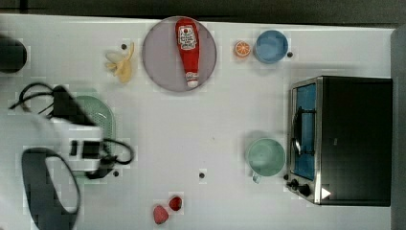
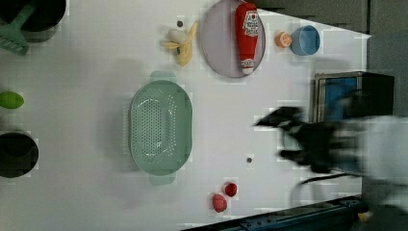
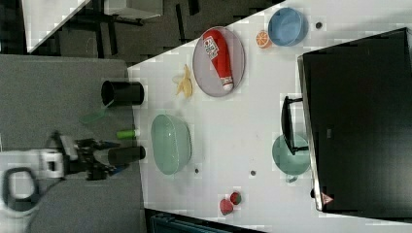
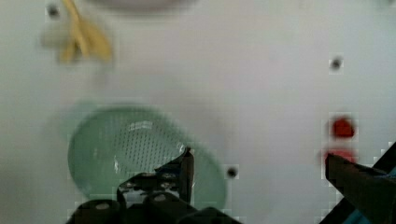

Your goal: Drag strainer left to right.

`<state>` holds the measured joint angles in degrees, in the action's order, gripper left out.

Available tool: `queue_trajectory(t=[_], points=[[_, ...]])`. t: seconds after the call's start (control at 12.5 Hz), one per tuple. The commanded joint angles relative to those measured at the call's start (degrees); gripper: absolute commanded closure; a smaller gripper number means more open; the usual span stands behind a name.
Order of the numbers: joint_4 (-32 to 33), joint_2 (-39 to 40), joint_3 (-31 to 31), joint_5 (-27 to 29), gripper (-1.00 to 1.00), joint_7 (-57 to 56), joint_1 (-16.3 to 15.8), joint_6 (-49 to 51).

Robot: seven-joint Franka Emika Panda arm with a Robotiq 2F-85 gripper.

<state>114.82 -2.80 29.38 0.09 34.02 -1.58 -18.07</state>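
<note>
**Open claw above the strainer, nothing held**

The strainer [image 2: 160, 126], a pale green oval dotted with small holes, lies on the white bench [image 2: 86, 96] left of centre in the left view, a handle tab at each end. In the top view it sits at the left side, partly covered by the arm. In the wrist view the claw [image 4: 261, 172] hangs over the bench with its fingers [image 4: 186, 170] spread wide and empty; one dark finger shows over the strainer's rim, the other toward the red pieces [image 4: 343, 128].

A grey plate [image 1: 163, 57] at the top centre of the top view carries a ketchup bottle [image 1: 187, 48], with a banana peel [image 1: 122, 64] just to its left. Upper right are an orange half [image 1: 242, 49] and a blue bowl [image 1: 271, 46]. A pale green mug [image 1: 265, 157] stands just beside a toaster oven [image 1: 354, 139] at the right.
</note>
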Motion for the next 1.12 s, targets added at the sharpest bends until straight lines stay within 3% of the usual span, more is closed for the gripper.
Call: queue_trajectory(t=[0.08,0.56,0.8,1.12], points=[[2.8,2.1,4.0,0.6,-1.00,21.3,-1.3,-5.3],[11.0,14.8,5.4,0.0,-1.00,40.6,-1.6,-25.2],[12.8,22.1,4.4,-2.1,-1.00,42.0,-1.6,-36.1],[12.7,29.1,0.9,-2.7,-1.00,42.0,-2.4,-43.3]])
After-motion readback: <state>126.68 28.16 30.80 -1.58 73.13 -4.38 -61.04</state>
